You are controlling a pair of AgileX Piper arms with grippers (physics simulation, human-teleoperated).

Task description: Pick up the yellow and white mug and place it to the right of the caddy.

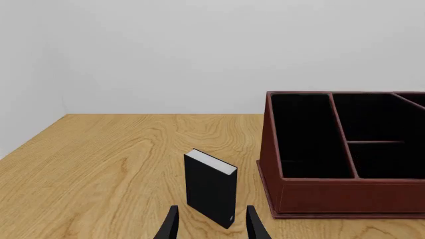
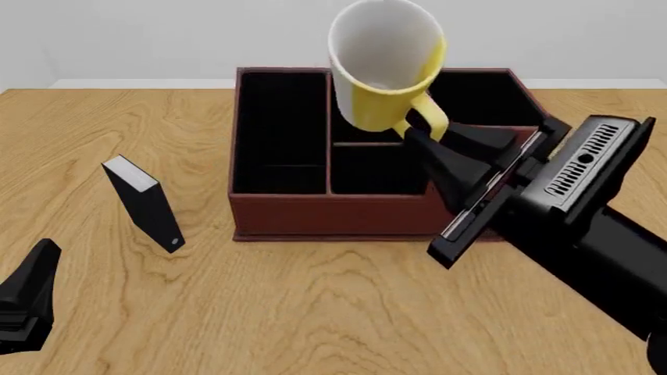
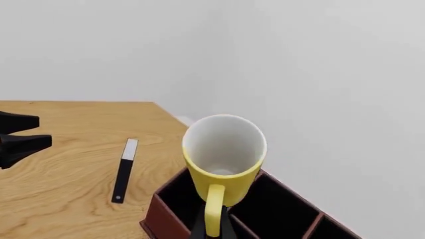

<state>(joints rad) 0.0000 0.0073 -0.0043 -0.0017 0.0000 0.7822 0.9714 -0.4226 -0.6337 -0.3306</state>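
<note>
The yellow and white mug (image 2: 386, 66) hangs in the air above the caddy (image 2: 281, 215), tilted so its white inside faces the front camera. My right gripper (image 2: 422, 125) is shut on its yellow loop handle. In the right wrist view the mug (image 3: 224, 159) fills the centre with its handle (image 3: 213, 211) between the fingers, and the caddy (image 3: 166, 216) lies below it. The caddy is dark red-brown with black-lined compartments and also shows in the left wrist view (image 1: 345, 191). My left gripper (image 1: 211, 229) is open and empty, low at the table's front left (image 2: 26, 301).
A small black box with a white top (image 2: 144, 205) stands upright on the wooden table left of the caddy, just beyond my left gripper's fingers in the left wrist view (image 1: 211, 189). It also shows in the right wrist view (image 3: 123, 172).
</note>
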